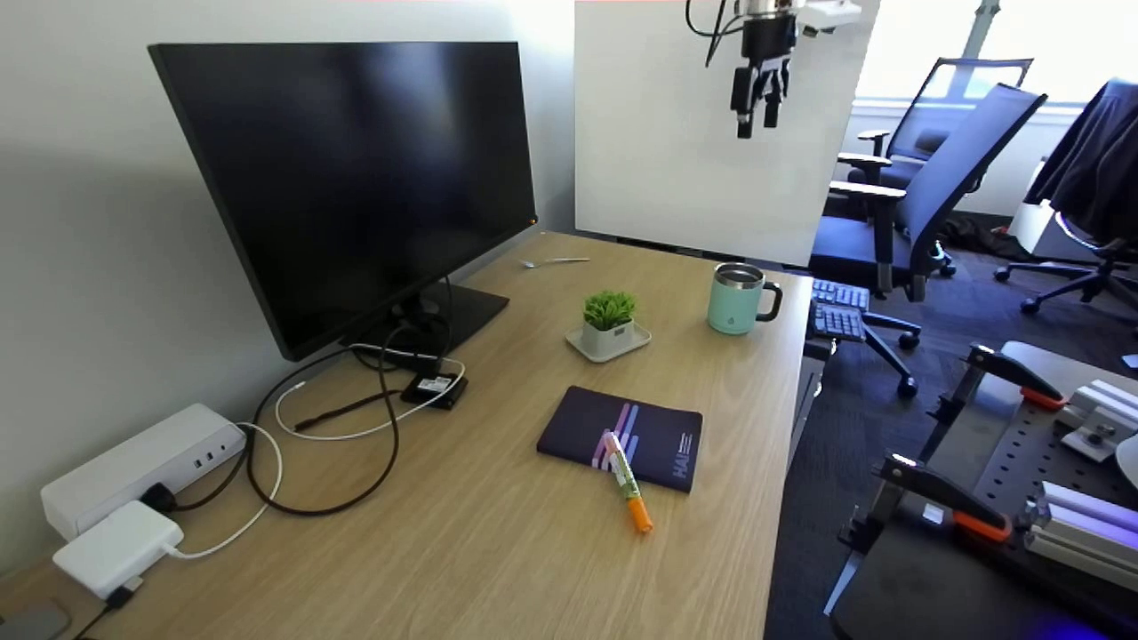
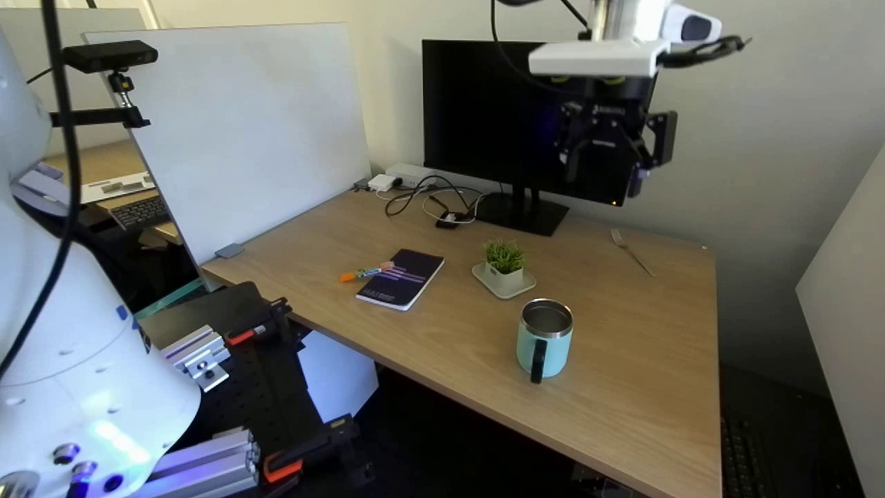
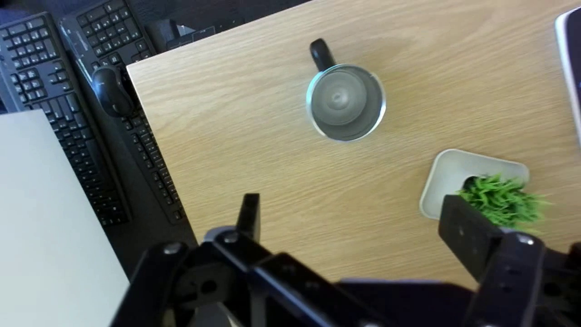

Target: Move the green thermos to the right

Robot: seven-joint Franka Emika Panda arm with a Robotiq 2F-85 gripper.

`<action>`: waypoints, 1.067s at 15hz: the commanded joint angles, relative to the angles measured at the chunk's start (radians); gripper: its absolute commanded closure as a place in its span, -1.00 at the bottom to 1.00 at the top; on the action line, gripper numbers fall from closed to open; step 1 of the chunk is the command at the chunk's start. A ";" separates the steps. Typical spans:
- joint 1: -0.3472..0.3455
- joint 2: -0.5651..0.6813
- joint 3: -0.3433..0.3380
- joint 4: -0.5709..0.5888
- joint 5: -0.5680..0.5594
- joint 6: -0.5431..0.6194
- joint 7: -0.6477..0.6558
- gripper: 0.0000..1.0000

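One green thermos [image 1: 735, 302] stands upright on the desk [image 2: 643, 353], long axis vertical, its handle [image 2: 538, 363] pointing to the near edge; farther in and seemingly a little right of it, high above the surface, hangs the gripper [image 3: 352, 209], jaws spread wide with nothing between them. So the coming reach looks to be downward and nearer, perhaps slightly left. Left to right (facing the monitor [image 2: 477, 104]), a marker [image 1: 629, 484] rests partly across a dark notebook [image 2: 406, 285]; next comes a plant [image 2: 503, 256] on its pale tray [image 3: 447, 177], near the thermos but farther back; then the thermos itself, close to the near edge; then a fork [image 2: 637, 259] at the far right. The desk stretches from the thermos to its right edge, probably room enough for the shift. Past that edge, the wrist view shows keyboards [image 3: 72, 122] and a mouse [image 3: 112, 93].
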 commanded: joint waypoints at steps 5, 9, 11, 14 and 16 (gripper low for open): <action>0.114 -0.223 0.044 -0.107 0.002 -0.196 0.079 -1.00; 0.103 -0.199 0.029 -0.104 0.002 -0.191 0.072 -1.00; 0.105 -0.195 0.031 -0.101 0.002 -0.191 0.072 -1.00; 0.107 -0.196 0.032 -0.097 0.002 -0.191 0.072 -1.00; 0.107 -0.196 0.032 -0.097 0.002 -0.191 0.072 -1.00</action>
